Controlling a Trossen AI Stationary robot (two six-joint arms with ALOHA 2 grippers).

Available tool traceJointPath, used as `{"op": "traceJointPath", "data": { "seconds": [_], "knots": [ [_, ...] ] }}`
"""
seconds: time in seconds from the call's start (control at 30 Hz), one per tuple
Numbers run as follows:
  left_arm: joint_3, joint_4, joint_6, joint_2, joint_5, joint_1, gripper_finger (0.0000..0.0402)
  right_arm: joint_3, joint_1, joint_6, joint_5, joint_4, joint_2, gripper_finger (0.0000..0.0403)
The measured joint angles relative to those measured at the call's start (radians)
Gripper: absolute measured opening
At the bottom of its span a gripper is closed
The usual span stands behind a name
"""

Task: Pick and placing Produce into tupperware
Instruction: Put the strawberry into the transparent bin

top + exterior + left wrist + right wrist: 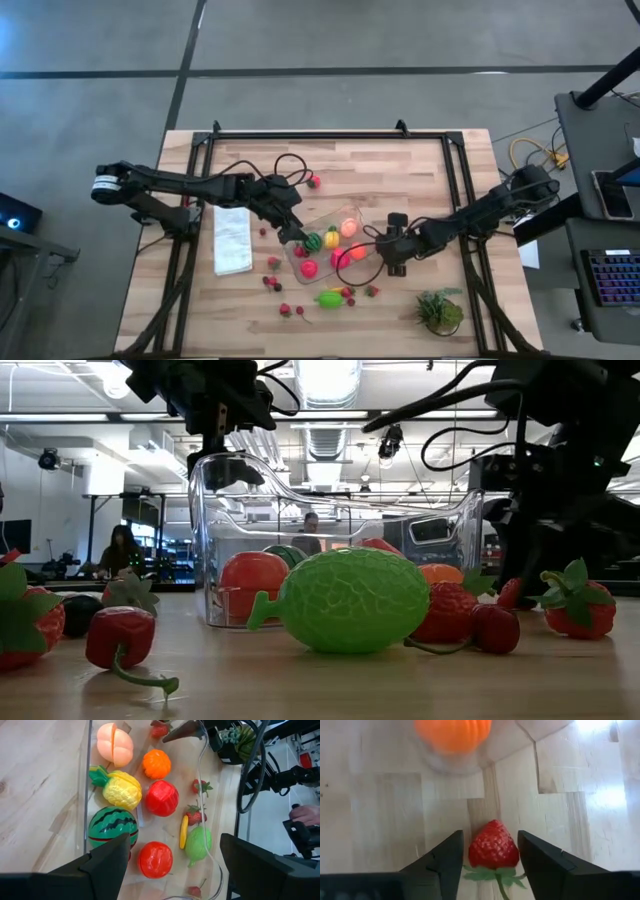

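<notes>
From above, the tupperware [327, 243] is seen lying mid-bench, already loaded with several pieces of produce, while berries and a lime-green fruit [329, 298] remain scattered nearer. The left end effector [292, 232] is placed at the container's left end, the right end effector [396, 262] just beyond its right end.

At bench level, the lime-green fruit [350, 600] is seen in front of the tupperware [330, 550].

In the left wrist view, widely parted fingers are held over a watermelon [113, 826], apparently for release or steadying.

In the right wrist view, a strawberry [492, 847] is bracketed by parted fingers, unclamped, presumably lined up for grasping.
</notes>
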State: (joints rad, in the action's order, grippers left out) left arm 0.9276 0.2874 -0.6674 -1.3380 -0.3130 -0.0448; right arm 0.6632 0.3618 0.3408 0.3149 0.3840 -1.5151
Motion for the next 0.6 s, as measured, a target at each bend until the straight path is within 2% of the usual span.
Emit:
{"op": "traceJointPath", "data": {
  "seconds": [0.27, 0.43, 0.6],
  "knots": [
    [0.000, 0.000, -0.002, 0.000, 0.000, 0.000, 0.0294, 0.000, 0.000, 0.000, 0.004, -0.003, -0.004, 0.0130],
    [0.000, -0.002, 0.001, 0.000, 0.000, -0.001, 0.0294, 0.026, 0.000, 0.086, -0.010, 0.083, 0.021, 0.0143],
    [0.000, -0.004, 0.020, 0.000, 0.000, -0.002, 0.0294, 0.066, 0.000, 0.178, -0.009, 0.181, 0.130, 0.0150]
  ]
}}
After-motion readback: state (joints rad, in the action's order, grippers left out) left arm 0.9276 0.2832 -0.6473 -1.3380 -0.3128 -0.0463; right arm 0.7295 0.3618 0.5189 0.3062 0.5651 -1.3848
